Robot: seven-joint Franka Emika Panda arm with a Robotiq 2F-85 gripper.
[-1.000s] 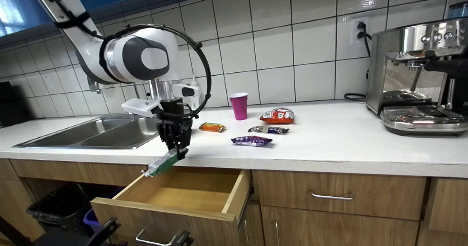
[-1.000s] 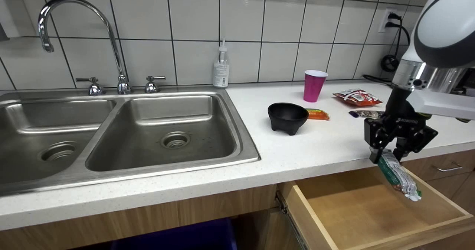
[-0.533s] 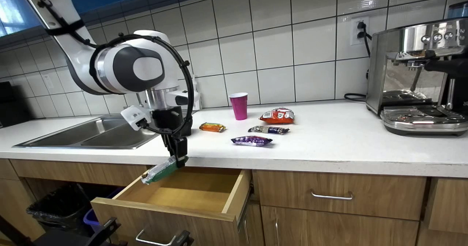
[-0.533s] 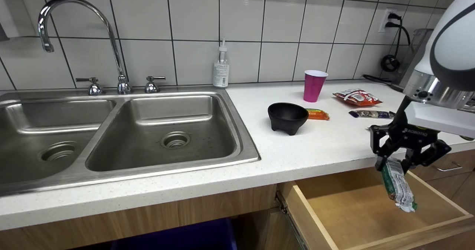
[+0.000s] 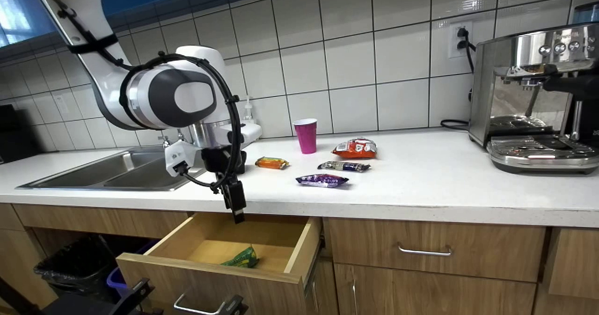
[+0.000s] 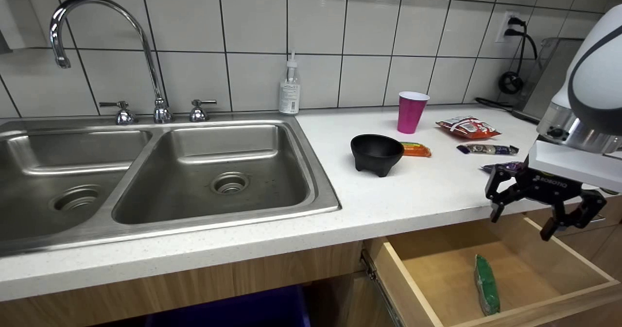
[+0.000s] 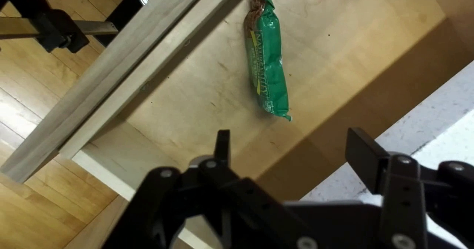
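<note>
Gripper (image 6: 521, 226) stands wide and empty, having just released the bar (image 7: 268, 62), which now lies below it in the drawer (image 6: 437, 264), so placing looks done.

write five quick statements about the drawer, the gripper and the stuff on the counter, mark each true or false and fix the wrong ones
1. The green wrapped bar lies inside the open drawer. True.
2. The gripper is clamped on the bar. False: its jaws stand apart, with nothing between them.
3. The purple packet lies on the counter. True.
4. The black bowl stands in the sink. False: it stands on the counter, beside the sink.
5. The pink cup stands upright. True.
</note>
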